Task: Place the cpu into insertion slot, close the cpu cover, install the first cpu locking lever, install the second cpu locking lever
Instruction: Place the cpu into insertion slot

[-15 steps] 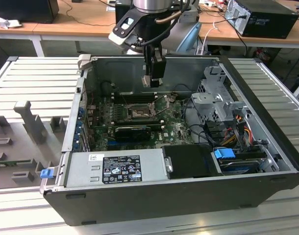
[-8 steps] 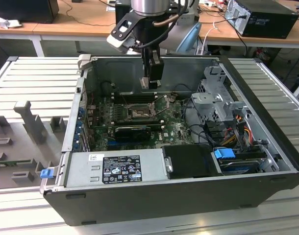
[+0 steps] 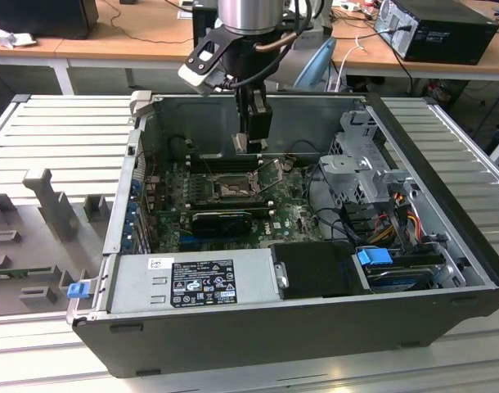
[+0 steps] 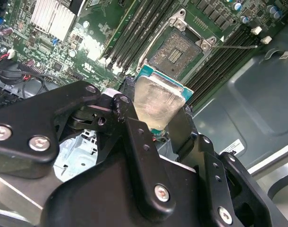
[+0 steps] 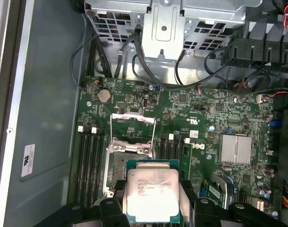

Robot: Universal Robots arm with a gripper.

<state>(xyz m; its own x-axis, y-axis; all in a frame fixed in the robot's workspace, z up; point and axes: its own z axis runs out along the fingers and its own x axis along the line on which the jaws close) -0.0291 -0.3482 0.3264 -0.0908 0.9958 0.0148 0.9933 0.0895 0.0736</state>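
Case (image 3: 258, 332): open, green board (image 3: 292, 214) inside.
Insertion slot (image 5: 116, 165): pin field bare, cpu cover (image 5: 133, 116) raised.
Gripper (image 4: 155, 118): clamped on flat silvery cpu (image 4: 158, 100).

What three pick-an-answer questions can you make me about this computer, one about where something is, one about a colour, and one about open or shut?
1. Where is the cpu?
A. lying on a chair
B. held in the pincer
C. in a person's hand

2. What colour is the circuit board around the insertion slot?
A. red
B. white
C. green

3. How is the cpu cover?
A. swung open
B. shut flat over the slot
C. taken off and gone

Answers:
1 B: in both wrist views the black fingers clamp the cpu by two opposite edges, with the slot beyond it.
2 C: the board is green on every side of the slot's silvery rim.
3 A: the silvery frame stands raised off the slot, so the slot's dark middle is uncovered.
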